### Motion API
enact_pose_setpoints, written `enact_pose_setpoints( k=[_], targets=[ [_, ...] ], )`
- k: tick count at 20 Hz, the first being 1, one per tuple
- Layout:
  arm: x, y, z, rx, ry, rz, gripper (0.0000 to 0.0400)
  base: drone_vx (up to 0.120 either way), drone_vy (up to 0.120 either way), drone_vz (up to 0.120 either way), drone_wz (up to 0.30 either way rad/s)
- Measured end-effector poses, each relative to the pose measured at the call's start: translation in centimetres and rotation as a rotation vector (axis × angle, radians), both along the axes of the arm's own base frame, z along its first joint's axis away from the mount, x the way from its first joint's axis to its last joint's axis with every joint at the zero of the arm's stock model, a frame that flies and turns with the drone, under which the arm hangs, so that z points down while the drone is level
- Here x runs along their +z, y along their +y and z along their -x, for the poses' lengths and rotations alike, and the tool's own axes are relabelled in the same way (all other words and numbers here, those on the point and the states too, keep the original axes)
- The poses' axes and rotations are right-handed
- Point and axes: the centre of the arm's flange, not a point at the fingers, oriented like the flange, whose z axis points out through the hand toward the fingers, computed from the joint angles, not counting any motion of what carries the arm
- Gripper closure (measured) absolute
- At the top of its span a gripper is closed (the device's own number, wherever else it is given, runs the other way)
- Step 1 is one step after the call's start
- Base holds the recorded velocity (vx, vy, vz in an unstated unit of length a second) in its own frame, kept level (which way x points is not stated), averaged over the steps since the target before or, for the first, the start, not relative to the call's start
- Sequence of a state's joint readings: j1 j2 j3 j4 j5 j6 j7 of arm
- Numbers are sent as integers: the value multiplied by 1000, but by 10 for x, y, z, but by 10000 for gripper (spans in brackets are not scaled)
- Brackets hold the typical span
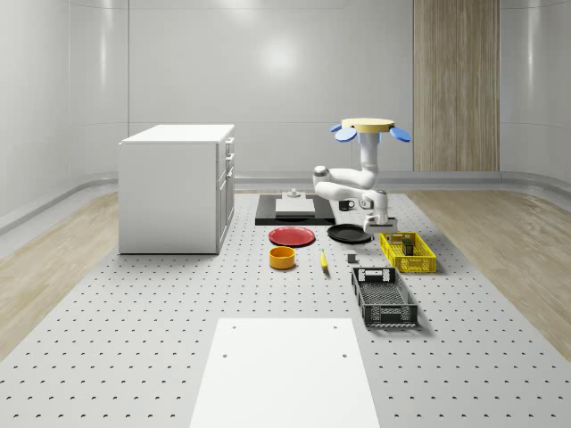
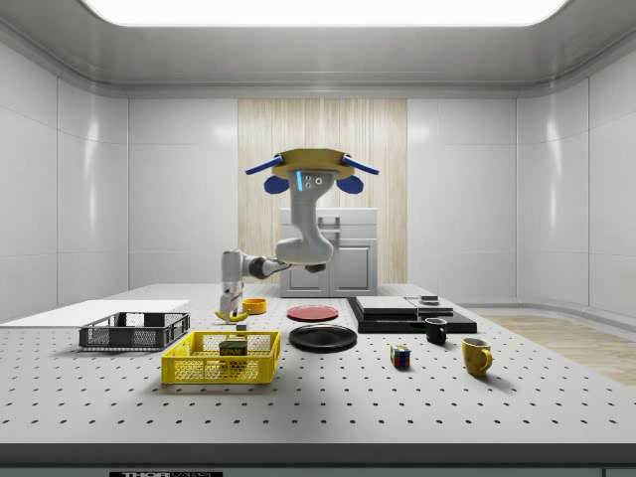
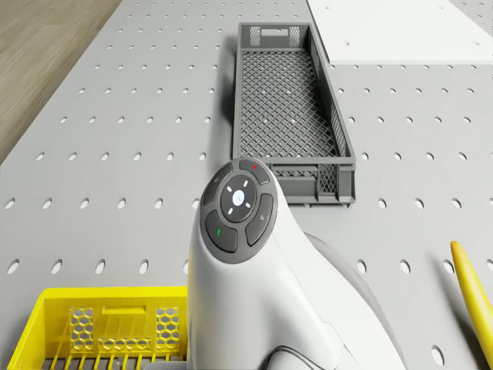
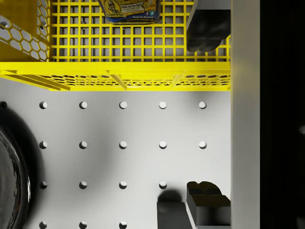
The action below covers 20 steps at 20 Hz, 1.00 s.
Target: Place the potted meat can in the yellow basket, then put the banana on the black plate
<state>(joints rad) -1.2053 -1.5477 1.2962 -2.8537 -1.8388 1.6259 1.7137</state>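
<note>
Can's [image 2: 234, 348] already sitting in the yellow basket [image 2: 199, 371], so I'm hovering beside it, gripper [image 2: 231, 301] apart and empty, next swinging over to grab the banana [image 1: 323, 259].

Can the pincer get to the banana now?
Probably yes. The banana lies alone on the table, nothing on it, and the open, empty pincer hangs nearby beside the yellow basket.

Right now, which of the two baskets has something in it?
The yellow basket: it holds the potted meat can. The grey basket lies bare.
</note>
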Motion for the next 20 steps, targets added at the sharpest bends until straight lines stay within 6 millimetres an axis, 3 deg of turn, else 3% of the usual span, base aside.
enact_pose_setpoints(
  k=[9, 13, 17, 20],
  targets=[
    [0, 0, 0, 0, 0, 0, 0, 0, -120, 0, 0],
    [0, 0, 0, 0, 0, 0, 0, 120, -120, 0, 0],
    [0, 0, 0, 0, 0, 0, 0, 10, -120, 0, 0],
    [0, 0, 0, 0, 0, 0, 0, 0, -120, -107, 0]
  ],
)
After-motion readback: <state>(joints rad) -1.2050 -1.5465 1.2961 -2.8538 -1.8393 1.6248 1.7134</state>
